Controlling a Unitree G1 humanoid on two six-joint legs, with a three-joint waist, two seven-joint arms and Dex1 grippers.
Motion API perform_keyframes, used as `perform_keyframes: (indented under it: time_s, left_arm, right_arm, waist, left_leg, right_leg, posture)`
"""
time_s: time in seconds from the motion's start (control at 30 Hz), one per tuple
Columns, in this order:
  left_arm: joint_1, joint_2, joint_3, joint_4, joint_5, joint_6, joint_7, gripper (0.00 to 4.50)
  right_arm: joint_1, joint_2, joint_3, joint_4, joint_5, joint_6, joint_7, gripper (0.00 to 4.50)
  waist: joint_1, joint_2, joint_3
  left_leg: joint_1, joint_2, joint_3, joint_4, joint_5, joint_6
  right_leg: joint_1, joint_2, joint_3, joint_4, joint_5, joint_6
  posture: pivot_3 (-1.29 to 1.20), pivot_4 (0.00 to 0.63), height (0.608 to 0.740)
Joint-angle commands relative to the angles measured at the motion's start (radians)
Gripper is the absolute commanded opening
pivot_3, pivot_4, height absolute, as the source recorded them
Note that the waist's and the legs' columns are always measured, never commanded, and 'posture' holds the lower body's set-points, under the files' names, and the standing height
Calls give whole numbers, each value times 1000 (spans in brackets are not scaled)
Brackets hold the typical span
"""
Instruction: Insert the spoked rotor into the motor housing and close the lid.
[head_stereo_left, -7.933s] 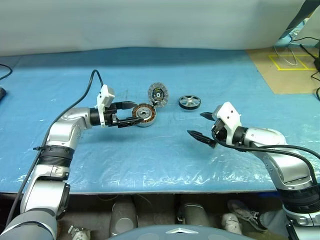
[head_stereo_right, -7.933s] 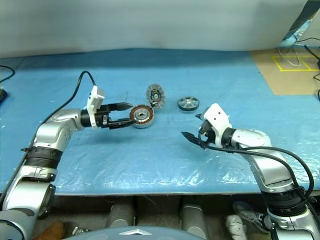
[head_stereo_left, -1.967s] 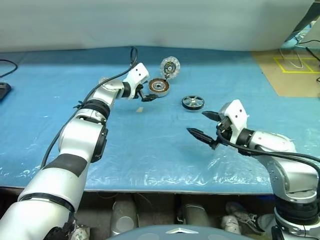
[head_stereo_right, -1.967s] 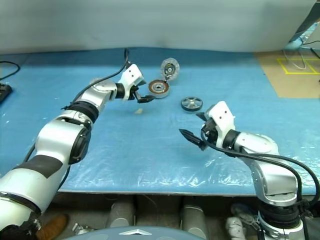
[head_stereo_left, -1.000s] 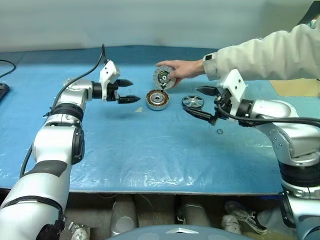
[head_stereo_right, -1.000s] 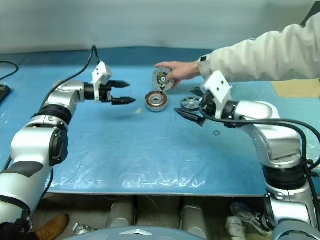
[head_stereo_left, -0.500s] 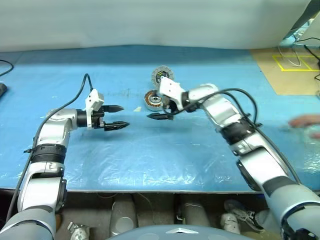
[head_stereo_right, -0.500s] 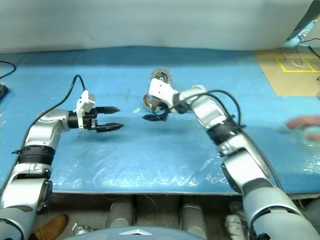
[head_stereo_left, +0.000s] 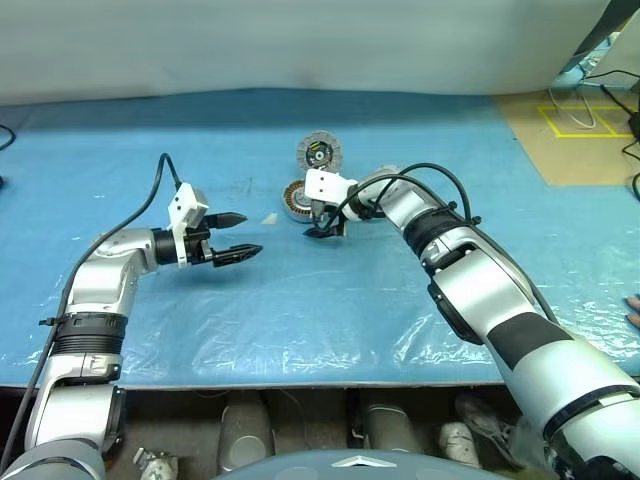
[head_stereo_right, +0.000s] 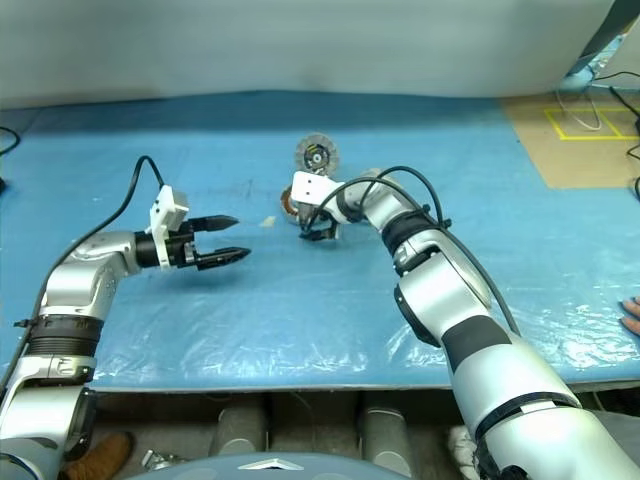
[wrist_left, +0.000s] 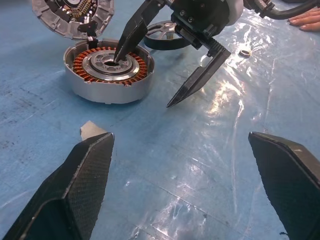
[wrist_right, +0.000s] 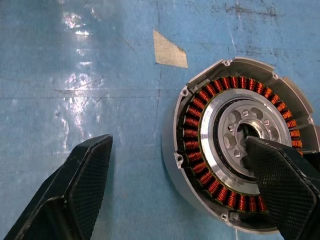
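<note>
The motor housing (head_stereo_left: 293, 197) stands open-topped on the blue sheet, its copper windings and silver hub (wrist_right: 243, 134) showing. The lid (head_stereo_left: 318, 153) stands tilted at its far edge, inner face towards me (wrist_left: 73, 14). Behind my right gripper lies the spoked rotor (wrist_left: 161, 41), flat on the sheet. That right gripper (head_stereo_left: 312, 222) is open and points down, one finger (wrist_left: 129, 40) over the housing's hub and the other (wrist_left: 196, 84) outside the rim. My left gripper (head_stereo_left: 250, 233) is open and empty, level, a short way left of the housing.
A small paper scrap (head_stereo_left: 270, 219) lies between the left gripper and the housing. A little metal ring (wrist_left: 245, 52) rests on the sheet beyond the right gripper. A person's hand (head_stereo_left: 632, 310) shows at the right edge. A brown board with yellow tape (head_stereo_left: 585, 135) lies back right.
The person's arm has left the lid and drawn away to the right. My right gripper has moved left from beside the rotor to over the housing. My left gripper has pulled back from the housing.
</note>
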Motion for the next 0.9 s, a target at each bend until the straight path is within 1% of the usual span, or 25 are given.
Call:
perform_keyframes:
  time_s: [0.03, 0.27, 0.3, 0.37, 0.47, 0.5, 0.67, 0.73, 0.83, 0.9]
  left_arm:
    - [2, 17, -1, -42, -25, 2, 15, 4500]
    - [1, 8, -20, -46, -33, -4, 38, 4500]
    - [1, 4, -24, -45, -31, -9, 41, 4500]
    - [2, -4, -31, -43, -24, -25, 53, 4500]
    - [4, -10, -27, -50, -34, -23, 69, 4500]
    - [6, -9, -25, -53, -39, -19, 69, 4500]
    - [20, -1, -31, -61, -48, -18, 62, 4500]
    - [18, -2, -32, -63, -52, -17, 63, 4500]
    - [17, -1, -33, -65, -58, -15, 60, 4500]
    - [17, 0, -34, -63, -59, -15, 59, 4500]
  right_arm:
    - [-25, 23, -20, 21, -34, -16, -27, 4470]
    - [-30, 53, 13, 54, -131, -19, -74, 4470]
    - [-29, 53, 21, 58, -149, -16, -75, 4088]
    - [-25, 48, 40, 63, -185, -18, -75, 3627]
    - [-22, 39, 50, 65, -218, -26, -71, 2564]
    - [-21, 34, 50, 64, -223, -32, -53, 2291]
    - [-16, 1, 42, 37, -227, -87, 15, 2291]
    - [-9, -20, 33, 11, -213, -116, 73, 2291]
    - [39, -80, 32, -93, -195, -185, 179, 2291]
    - [123, -123, 22, -241, -164, -173, 232, 2291]
  waist:
    - [0, 0, 0]
    - [0, 0, 0]
    - [0, 0, 0]
    - [0, 0, 0]
    - [0, 0, 0]
    - [0, 0, 0]
    - [2, 0, 0]
    - [2, 0, 0]
    - [3, 0, 0]
    - [4, 0, 0]
  left_leg:
    - [0, 0, 0, 0, 0, 0]
    - [1, 0, 0, 2, 0, 0]
    - [1, 0, 0, 2, 0, 0]
    - [1, 0, 0, 2, 0, 0]
    - [3, 0, 0, 3, 0, 0]
    - [3, 0, 0, 3, 0, 0]
    - [4, 0, 1, 4, 0, 0]
    - [4, 0, 1, 5, 0, 0]
    - [3, 0, 1, 7, 0, 0]
    - [2, 0, 1, 8, 0, 0]
  right_leg:
    - [0, 0, 0, 1, 0, 0]
    - [0, 0, 1, 3, 0, -1]
    - [0, 0, 1, 4, 0, -1]
    - [0, 0, 1, 5, -1, -1]
    - [0, 0, 1, 7, -2, -3]
    - [0, 0, 2, 8, -2, -3]
    - [0, -1, 2, 10, -2, -4]
    - [0, 0, 2, 11, -2, -4]
    - [0, -1, 2, 11, -2, -4]
    - [0, -1, 2, 11, -2, -4]
  posture:
    - [0, 150, 740]
    - [0, 150, 740]
    - [0, 150, 740]
    - [0, 150, 740]
    - [0, 150, 740]
    - [0, 150, 740]
    - [0, 150, 740]
    - [0, 150, 740]
    - [0, 150, 740]
    - [0, 150, 740]
